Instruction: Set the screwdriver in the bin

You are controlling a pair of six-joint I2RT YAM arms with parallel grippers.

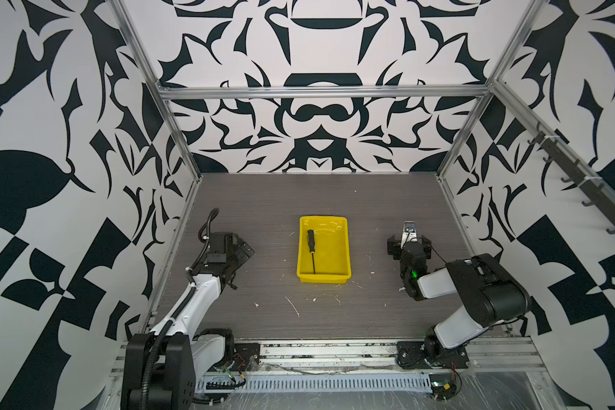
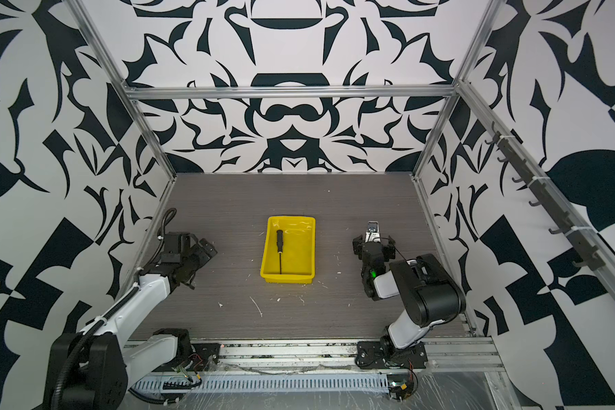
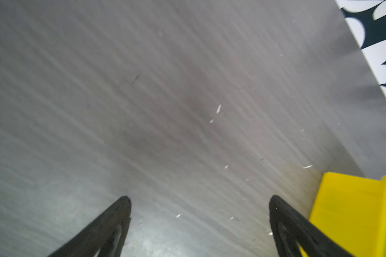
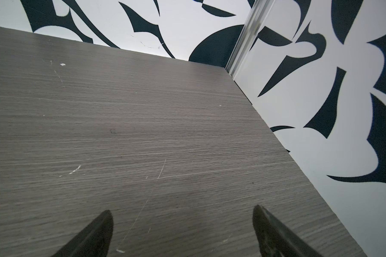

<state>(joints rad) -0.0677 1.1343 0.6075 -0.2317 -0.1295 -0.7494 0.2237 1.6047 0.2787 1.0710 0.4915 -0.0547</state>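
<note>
Enclosing the cell: black-and-white patterned wall panels on three sides, held in a silver metal frame.

Table: grey wood-grain top, scuffed.

Left arm: white and black, on the left in both top views, reaching forward from the near rail.

Right arm: white and black, on the right in both top views, elbow raised, wrist pointing to the far wall.

Bin: yellow, rectangular, near the middle of the table between the two arms, long side running from near to far. One outer corner shows in the left wrist view, just beside a fingertip.

Left gripper: jaws spread wide, nothing between them, only bare table ahead. Well to the left of the bin in a top view.

Right gripper: jaws spread wide, nothing between them, facing bare table and the far right corner. Well apart from the bin.

Screwdriver: lying flat inside the bin along its left wall, black handle toward the far end, thin shaft pointing to the near end. Neither gripper touches it.

White flecks: scattered on the table in front of the bin.
</note>
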